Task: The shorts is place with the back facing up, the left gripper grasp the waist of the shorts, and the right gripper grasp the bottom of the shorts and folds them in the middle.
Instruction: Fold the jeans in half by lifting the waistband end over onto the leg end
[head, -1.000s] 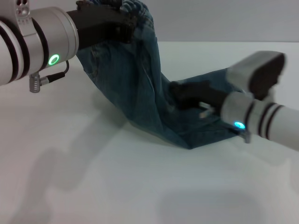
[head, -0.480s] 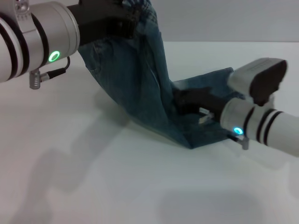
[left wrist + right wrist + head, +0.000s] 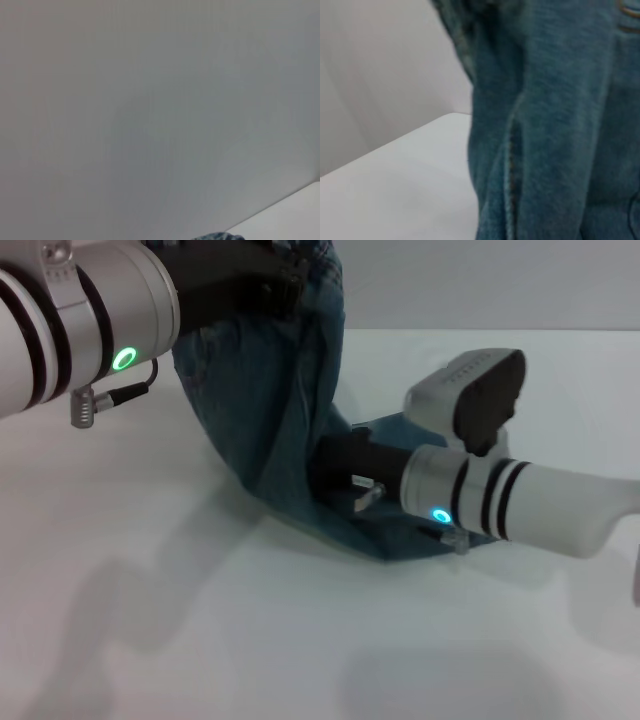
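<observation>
Left gripper (image 3: 275,285) raised near the table's (image 3: 200,640) far edge, clamped on the waist of the shorts (image 3: 300,265). The shorts (image 3: 270,420) hang from it, lower part resting mid-table. Right gripper (image 3: 335,465) low against the draped denim; its grip cannot be made out.
</observation>
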